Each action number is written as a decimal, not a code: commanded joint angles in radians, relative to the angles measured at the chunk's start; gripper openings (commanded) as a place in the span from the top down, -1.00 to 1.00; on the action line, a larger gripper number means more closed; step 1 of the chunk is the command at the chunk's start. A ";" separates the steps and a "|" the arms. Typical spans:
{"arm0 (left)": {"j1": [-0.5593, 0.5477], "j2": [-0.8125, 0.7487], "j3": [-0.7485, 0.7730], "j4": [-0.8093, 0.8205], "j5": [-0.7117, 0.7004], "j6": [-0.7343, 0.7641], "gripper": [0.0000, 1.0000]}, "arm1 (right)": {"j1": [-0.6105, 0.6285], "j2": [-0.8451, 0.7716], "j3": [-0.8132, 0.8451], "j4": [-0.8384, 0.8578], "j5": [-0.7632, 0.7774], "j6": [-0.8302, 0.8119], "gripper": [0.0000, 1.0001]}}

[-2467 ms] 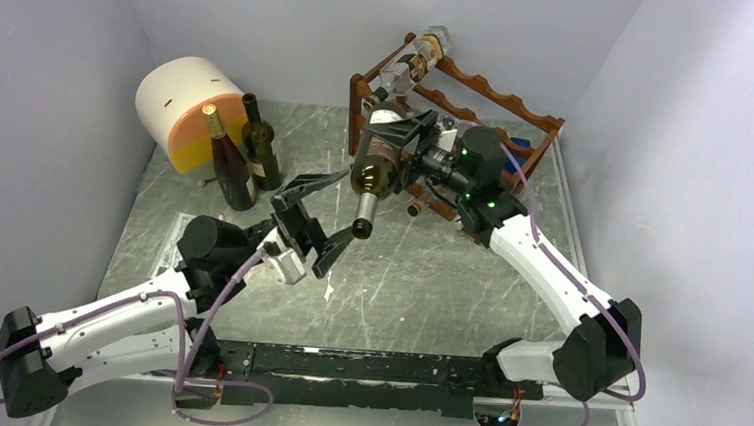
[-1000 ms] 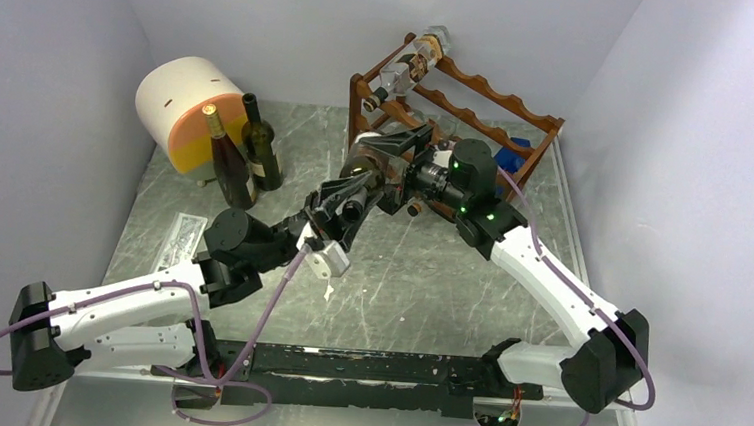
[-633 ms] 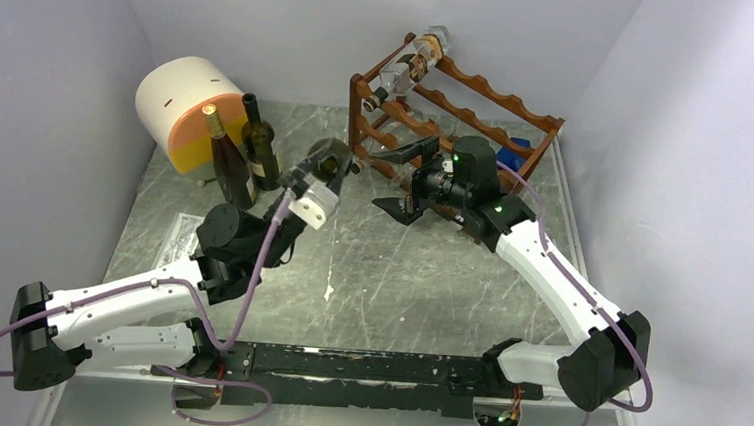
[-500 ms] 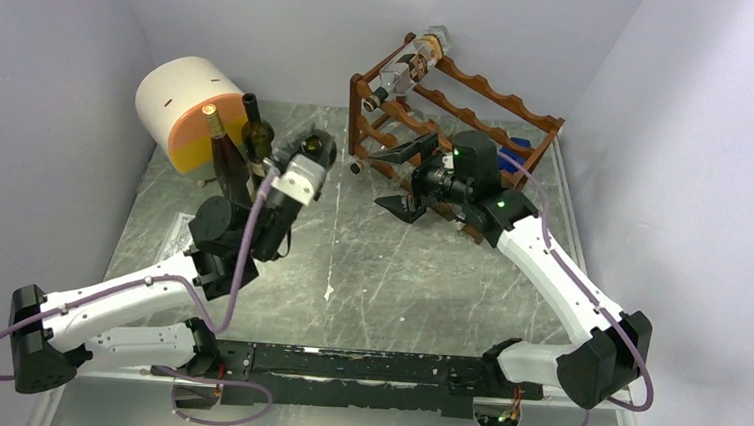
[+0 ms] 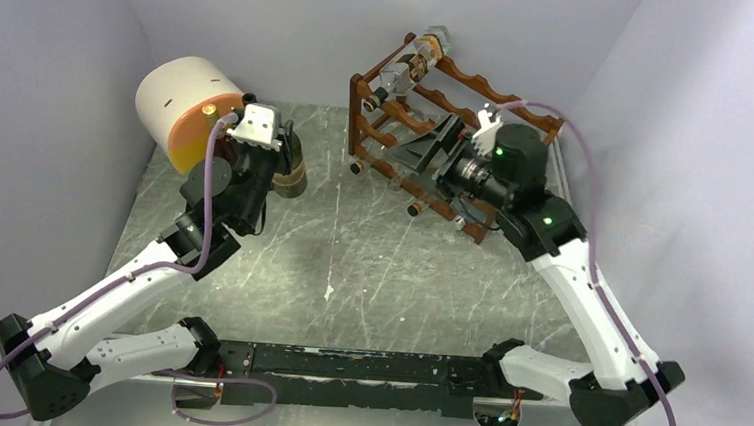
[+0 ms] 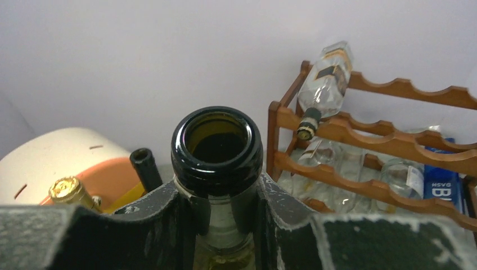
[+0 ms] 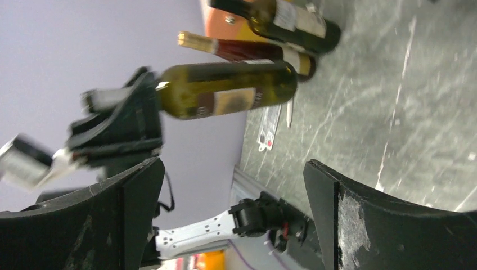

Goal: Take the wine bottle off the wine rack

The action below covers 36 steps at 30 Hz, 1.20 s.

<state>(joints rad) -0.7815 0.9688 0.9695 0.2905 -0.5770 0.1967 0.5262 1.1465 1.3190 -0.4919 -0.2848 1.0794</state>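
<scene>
The wine bottle (image 6: 216,143) is off the wine rack (image 6: 405,87) and hanging upright in the left gripper (image 6: 219,197). The jaws are clamped on the neck just under the thick lip. It sits at the back left of the table (image 5: 389,264), just beside two standing bottles (image 7: 264,50) and the cream and orange drum (image 5: 176,94). I cannot tell if its base is touching the table.

The right gripper (image 7: 230,180) is up by the rack with its jaws spread wide and nothing between them.

Now, the handling. This is smooth, rigid glass, likely heavy for a neck-only hold, and it would break if dropped. The lip makes a natural stop, so a grip right beneath it looks the safest place. The mouth is open with no cork in sight, and there seems to be pale liquid low in the neck, so keeping it upright matters. With neighbours this close, a swinging base could knock them over, so it wants setting down gently.
</scene>
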 commanded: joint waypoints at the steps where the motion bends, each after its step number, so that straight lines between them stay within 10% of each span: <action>1: 0.058 0.001 0.034 -0.026 0.049 -0.130 0.86 | -0.003 -0.065 0.105 -0.008 0.030 -0.331 -1.00; 17: 0.269 0.303 0.151 0.028 0.232 -0.202 0.86 | -0.002 -0.290 0.157 -0.186 0.401 -0.704 -1.00; 36: 0.414 0.291 -0.085 0.186 0.324 -0.206 0.86 | -0.002 -0.267 0.153 -0.208 0.418 -0.726 -1.00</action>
<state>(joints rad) -0.3882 1.3174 0.9058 0.2962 -0.2787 -0.0254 0.5262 0.8658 1.4685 -0.7090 0.1452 0.3542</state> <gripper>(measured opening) 0.371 0.997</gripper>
